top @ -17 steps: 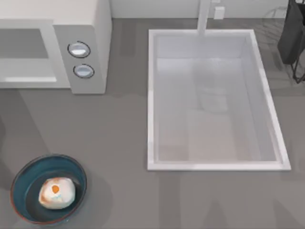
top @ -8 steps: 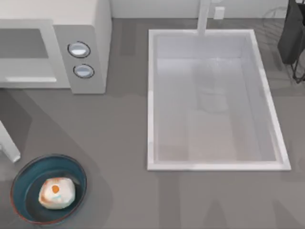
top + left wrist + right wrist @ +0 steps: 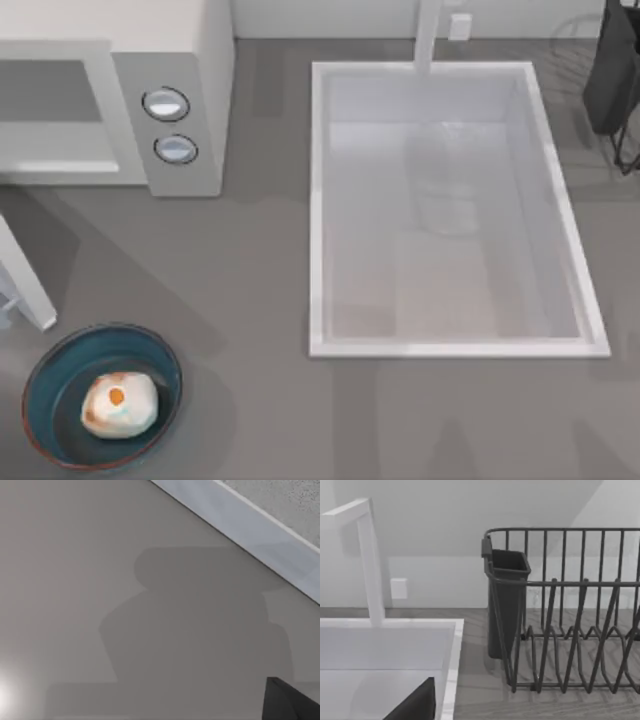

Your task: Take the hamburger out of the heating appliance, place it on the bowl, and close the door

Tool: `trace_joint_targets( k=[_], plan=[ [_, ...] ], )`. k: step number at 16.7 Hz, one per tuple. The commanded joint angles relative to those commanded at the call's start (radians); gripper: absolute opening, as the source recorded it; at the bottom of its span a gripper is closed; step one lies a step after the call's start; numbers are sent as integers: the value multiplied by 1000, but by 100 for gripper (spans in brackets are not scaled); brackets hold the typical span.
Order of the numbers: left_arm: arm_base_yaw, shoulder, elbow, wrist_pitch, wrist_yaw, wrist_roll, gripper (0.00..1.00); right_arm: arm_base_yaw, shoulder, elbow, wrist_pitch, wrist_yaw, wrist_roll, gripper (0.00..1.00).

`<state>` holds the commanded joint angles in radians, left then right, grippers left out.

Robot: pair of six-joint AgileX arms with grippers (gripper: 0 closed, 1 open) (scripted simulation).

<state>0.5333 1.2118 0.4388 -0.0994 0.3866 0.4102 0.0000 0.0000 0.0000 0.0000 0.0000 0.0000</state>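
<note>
Burger bowled, door swinging at left edge.
One hamburger (image 3: 119, 405) sits inside the one bowl (image 3: 50, 375) at 7 o'clock on the table; one microwave (image 3: 195, 90) at 10 o'clock with two knobs (image 3: 166, 104), its door (image 3: 25, 275) edge-on just above the bowl. Neither arm's pose nor its finger state can be told. One sink (image 3: 320, 200) centre-right, one dish rack (image 3: 570, 610) at 2 o'clock.
</note>
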Motion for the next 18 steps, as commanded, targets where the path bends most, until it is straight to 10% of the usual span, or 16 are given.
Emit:
trace_joint_targets(
  k=[11, 18],
  plan=[
    [-493, -154, -91, 11, -329, -361, 0, 0, 0, 0, 0, 0, 0, 100],
    [-534, -169, -98, 14, -364, -403, 0, 0, 0, 0, 0, 0, 0, 100]
  ],
)
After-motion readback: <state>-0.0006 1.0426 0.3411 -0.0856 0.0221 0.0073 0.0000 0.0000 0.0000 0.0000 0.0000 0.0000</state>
